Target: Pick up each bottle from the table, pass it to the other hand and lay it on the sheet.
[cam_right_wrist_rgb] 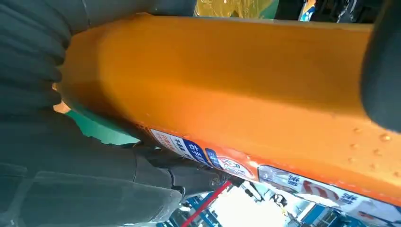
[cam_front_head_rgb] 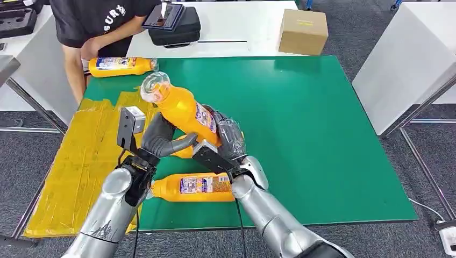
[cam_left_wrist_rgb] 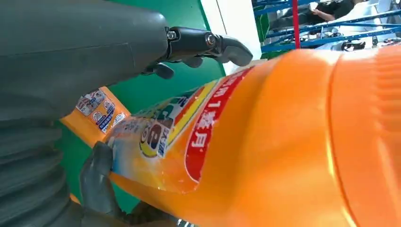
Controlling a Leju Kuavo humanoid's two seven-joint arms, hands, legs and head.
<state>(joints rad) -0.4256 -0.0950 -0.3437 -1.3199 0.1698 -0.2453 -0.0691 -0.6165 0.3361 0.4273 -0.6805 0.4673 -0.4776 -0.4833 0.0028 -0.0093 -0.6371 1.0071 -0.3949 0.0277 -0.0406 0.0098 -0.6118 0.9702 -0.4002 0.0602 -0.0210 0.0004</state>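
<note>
Bottle (cam_front_head_rgb: 185, 115), glossy orange plastic w/ clear cap, tilted above green mat (cam_front_head_rgb: 322, 134); I see right hand (cam_front_head_rgb: 228, 141) wrapped round base, left hand (cam_front_head_rgb: 161, 141) open beside it, grip unclear.

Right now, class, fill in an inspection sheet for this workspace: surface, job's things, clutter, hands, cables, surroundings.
Surface: green table, with a yellow sheet over its left end.
Job's things: raised orange bottle, tilted, clear cap up; second bottle lying on the green near the front edge; third bottle lying at the far left corner.
Clutter: cardboard box at the table's far edge.
Hands: right hand grips the raised bottle; left hand beside it, grip unclear.
Cables: black cable hanging beside the left arm.
Surroundings: person beyond the far left corner; black case; grey carpet.
</note>
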